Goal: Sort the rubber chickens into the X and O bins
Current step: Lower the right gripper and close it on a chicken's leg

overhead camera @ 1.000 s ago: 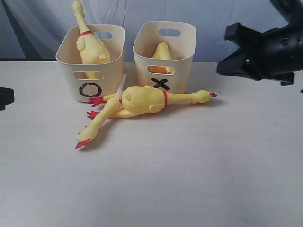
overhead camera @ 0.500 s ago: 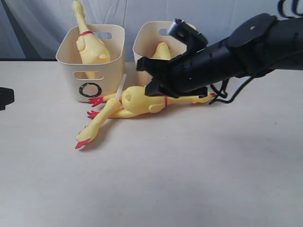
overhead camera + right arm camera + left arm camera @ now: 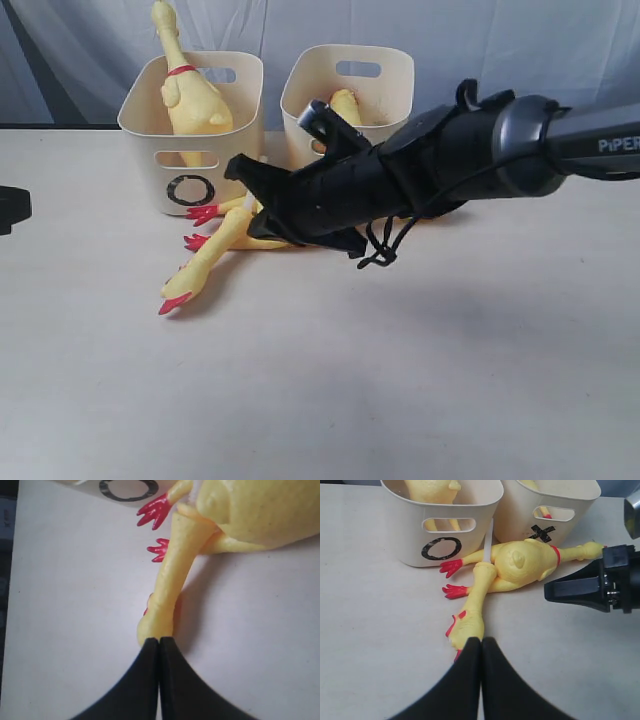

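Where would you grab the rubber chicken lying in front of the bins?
Probably by the slim neck just past the red band, coming from above with the jaws across it. The chicken lies flat on the table, its body looks too wide, and the neck lies free.

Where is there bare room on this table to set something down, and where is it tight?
Bare: the wide near stretch of table in front of the sprawled chicken and right arm; also left of the O bin. Crowded: the patch before the O bin and X bin, filled by chicken and arm.
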Controlling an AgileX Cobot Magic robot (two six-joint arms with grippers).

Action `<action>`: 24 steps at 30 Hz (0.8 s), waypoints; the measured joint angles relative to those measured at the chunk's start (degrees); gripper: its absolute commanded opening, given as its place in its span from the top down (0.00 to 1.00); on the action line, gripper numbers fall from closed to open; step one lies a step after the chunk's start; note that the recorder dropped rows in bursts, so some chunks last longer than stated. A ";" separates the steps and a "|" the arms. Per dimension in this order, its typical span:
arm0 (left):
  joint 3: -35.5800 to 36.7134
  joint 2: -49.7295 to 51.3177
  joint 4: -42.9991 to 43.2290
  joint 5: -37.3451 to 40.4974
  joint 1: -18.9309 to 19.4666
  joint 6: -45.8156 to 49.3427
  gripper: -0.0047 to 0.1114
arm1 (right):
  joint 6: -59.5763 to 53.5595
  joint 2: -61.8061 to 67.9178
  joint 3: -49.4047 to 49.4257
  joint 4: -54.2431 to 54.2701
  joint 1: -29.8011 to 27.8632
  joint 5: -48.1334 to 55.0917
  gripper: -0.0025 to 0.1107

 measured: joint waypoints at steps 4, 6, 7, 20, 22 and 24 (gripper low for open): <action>0.00 0.00 0.00 0.07 0.00 0.00 0.96 | 0.00 2.26 0.00 1.32 1.87 -4.03 0.99; 0.00 0.00 0.00 0.07 0.00 0.07 0.96 | -0.14 3.37 0.00 1.72 2.79 -6.23 0.99; 0.00 0.00 0.00 0.07 0.00 0.07 0.96 | -0.14 3.87 -0.12 1.87 3.17 -7.26 0.99; 0.00 0.00 0.00 0.07 0.00 0.07 0.96 | -0.14 12.01 -9.15 2.58 5.98 -8.92 0.60; 0.00 0.00 0.00 0.07 0.00 0.07 0.96 | -0.14 13.00 -10.26 2.58 6.21 -8.92 0.47; 0.00 0.00 0.00 0.07 0.00 0.07 0.96 | -0.14 13.76 -10.97 2.92 6.33 -9.05 0.39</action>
